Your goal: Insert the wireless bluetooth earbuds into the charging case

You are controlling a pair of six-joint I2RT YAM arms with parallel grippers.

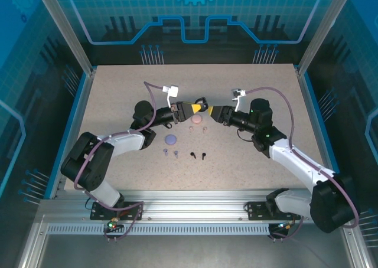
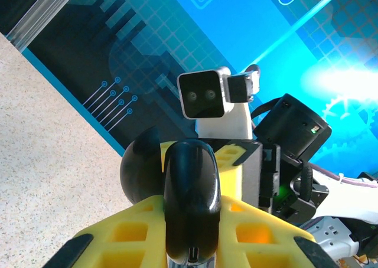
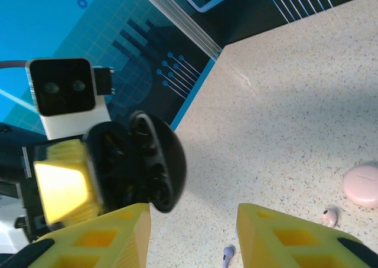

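Observation:
My left gripper (image 1: pixel 199 107) is shut on the black charging case (image 2: pixel 191 191), holding it in the air above the table with its round lid (image 2: pixel 140 169) swung open. In the right wrist view the open case (image 3: pixel 142 162) shows its dark earbud wells. My right gripper (image 1: pixel 214 111) faces it from the right, open (image 3: pixel 192 235), its left fingertip just under the case's edge and nothing between the fingers. Two black earbuds (image 1: pixel 198 156) lie on the table below. Beside them are two lilac earbuds (image 1: pixel 170 154), and two pink earbuds (image 1: pixel 204 130) lie nearer the grippers.
A closed pink case (image 1: pixel 196 120) lies right under the grippers, also seen at the right wrist view's edge as a pink case (image 3: pixel 361 185). A closed lilac case (image 1: pixel 170 139) sits to its lower left. Blue walls ring the table (image 1: pixel 266 85).

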